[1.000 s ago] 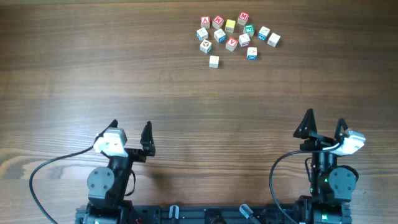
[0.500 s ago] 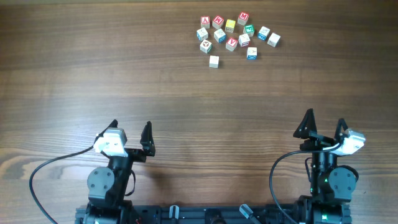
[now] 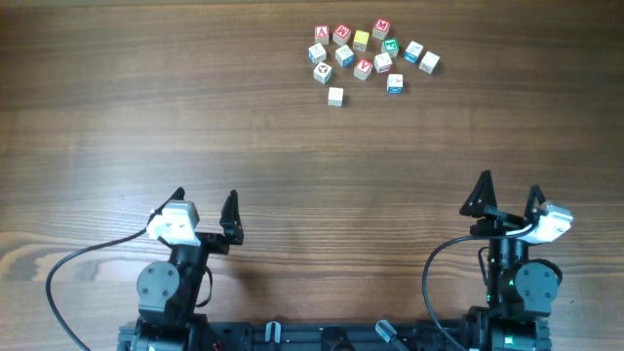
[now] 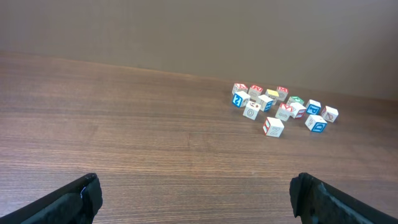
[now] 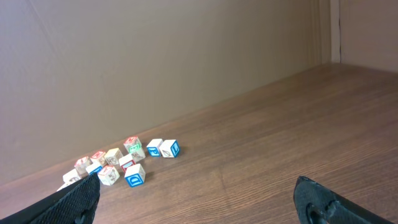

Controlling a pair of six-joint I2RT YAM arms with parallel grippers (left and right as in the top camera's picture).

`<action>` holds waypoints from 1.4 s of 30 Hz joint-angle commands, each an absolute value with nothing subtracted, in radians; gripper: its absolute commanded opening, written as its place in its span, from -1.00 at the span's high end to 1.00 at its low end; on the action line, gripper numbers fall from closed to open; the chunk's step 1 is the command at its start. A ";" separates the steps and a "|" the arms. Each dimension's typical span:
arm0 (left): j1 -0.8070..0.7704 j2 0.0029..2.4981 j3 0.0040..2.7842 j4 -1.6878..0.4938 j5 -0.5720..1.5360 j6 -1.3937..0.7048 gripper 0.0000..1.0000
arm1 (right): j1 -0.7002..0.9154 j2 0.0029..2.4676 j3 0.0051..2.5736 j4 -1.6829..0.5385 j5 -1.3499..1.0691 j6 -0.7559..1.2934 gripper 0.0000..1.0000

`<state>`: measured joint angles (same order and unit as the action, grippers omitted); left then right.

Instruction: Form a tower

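Several small alphabet cubes (image 3: 370, 54) lie loose in a cluster at the far side of the wooden table (image 3: 195, 117), each resting singly. No tower is in view. One cube shows a red V (image 3: 364, 67). A plain whitish cube (image 3: 335, 96) sits alone just in front of the cluster. The same cluster (image 4: 283, 107) is far ahead in the left wrist view, and in the right wrist view the cubes (image 5: 118, 163) lie ahead to the left. My left gripper (image 3: 205, 200) and right gripper (image 3: 508, 187) stand open at the near edge, both holding nothing.
Both arm bases sit at the near edge, with black cables (image 3: 58, 283) looping beside them. A plain wall (image 5: 155, 62) rises behind the table's far edge. Bare wood spans the stretch between the grippers and the cubes.
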<state>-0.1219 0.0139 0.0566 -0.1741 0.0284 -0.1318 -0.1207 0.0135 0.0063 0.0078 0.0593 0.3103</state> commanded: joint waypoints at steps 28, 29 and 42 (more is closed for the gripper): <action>-0.116 0.044 0.137 -0.203 0.167 -0.119 -1.00 | -0.125 0.007 0.005 0.011 0.046 0.318 -1.00; -0.116 0.064 0.162 -0.229 0.167 -0.119 -1.00 | -0.125 0.007 0.005 0.011 0.046 0.318 -1.00; -0.116 0.628 0.622 -0.420 0.262 -0.119 -1.00 | -0.125 0.007 0.005 0.011 0.046 0.317 -1.00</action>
